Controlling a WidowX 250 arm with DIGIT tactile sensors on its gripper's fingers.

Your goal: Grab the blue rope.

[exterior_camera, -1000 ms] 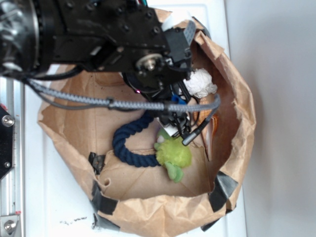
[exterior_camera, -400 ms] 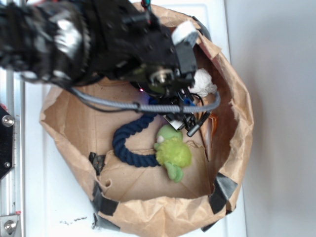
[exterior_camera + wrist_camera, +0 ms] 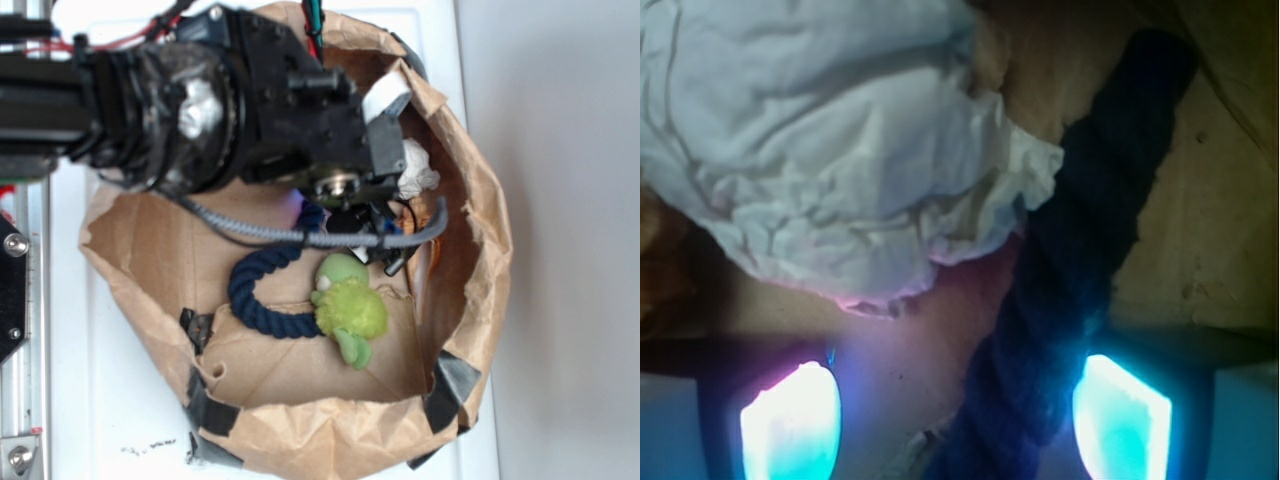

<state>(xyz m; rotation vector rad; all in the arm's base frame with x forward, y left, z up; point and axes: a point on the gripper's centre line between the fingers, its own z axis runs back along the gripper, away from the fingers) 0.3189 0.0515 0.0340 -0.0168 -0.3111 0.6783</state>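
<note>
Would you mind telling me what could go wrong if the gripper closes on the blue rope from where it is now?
The blue rope lies close to one fingertip rather than centred in the open gripper, so the pinch may slip off. The crumpled white cloth lies right beside the rope and could get caught too. The grey cable drapes across the paper bag over the rope's curve and might snag during lifting.

A thick, dark navy twisted rope, the blue rope (image 3: 262,290), lies on the brown paper floor of a bag. In the exterior view it bends in a C shape, its closed curve toward nine o'clock. One end runs toward one o'clock and disappears under the robot arm. In the wrist view the blue rope (image 3: 1070,260) runs diagonally from one o'clock down to six o'clock.
</note>
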